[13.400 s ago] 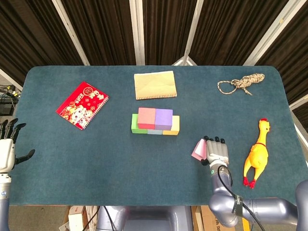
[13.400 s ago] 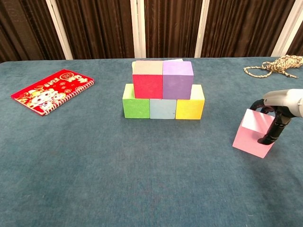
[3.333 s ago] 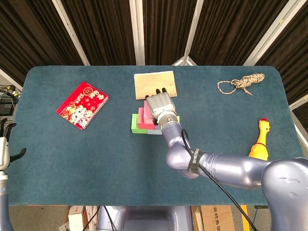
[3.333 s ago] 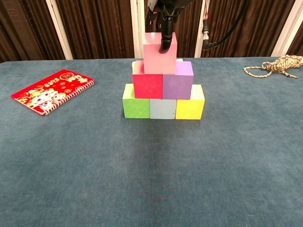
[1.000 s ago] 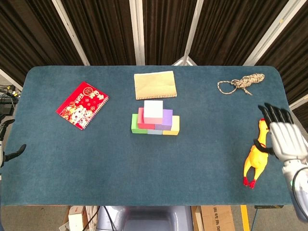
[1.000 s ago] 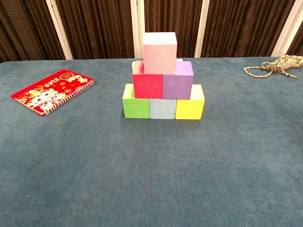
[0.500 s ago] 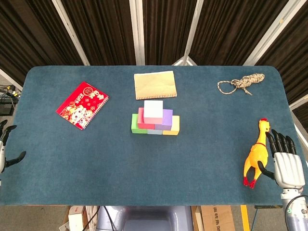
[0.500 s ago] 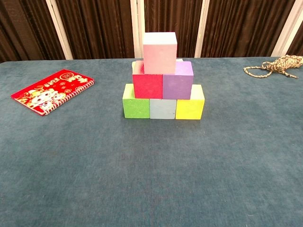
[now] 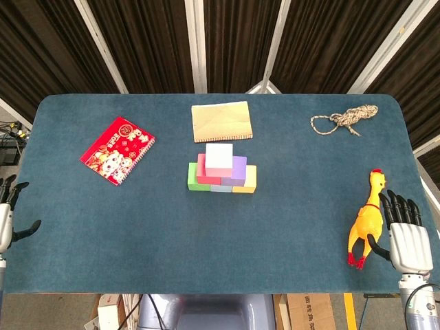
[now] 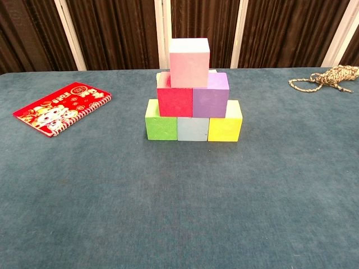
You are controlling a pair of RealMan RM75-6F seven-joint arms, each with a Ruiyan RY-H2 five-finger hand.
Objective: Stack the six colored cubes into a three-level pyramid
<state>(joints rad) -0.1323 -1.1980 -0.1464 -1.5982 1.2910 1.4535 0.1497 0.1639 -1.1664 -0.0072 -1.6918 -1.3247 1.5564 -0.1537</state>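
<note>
The cubes stand as a pyramid in the middle of the table. A green cube [image 10: 161, 120], a light blue cube [image 10: 192, 129] and a yellow cube [image 10: 225, 122] form the bottom row. A red cube [image 10: 174, 96] and a purple cube [image 10: 210, 95] rest on them. A pink cube [image 10: 189, 55] [image 9: 218, 156] sits on top. My right hand [image 9: 404, 232] hangs open off the table's right front corner, holding nothing. My left hand [image 9: 7, 210] is open at the left edge, partly cut off. Neither hand shows in the chest view.
A red spiral notebook [image 9: 117, 150] lies at the left. A tan notebook [image 9: 221, 121] lies behind the pyramid. A coiled rope [image 9: 345, 118] is at the back right. A yellow rubber chicken [image 9: 366, 218] lies just left of my right hand.
My right hand has drawn back from the pyramid to the right front corner, leaving the pink cube on top. In the last half second both hands barely shifted.
</note>
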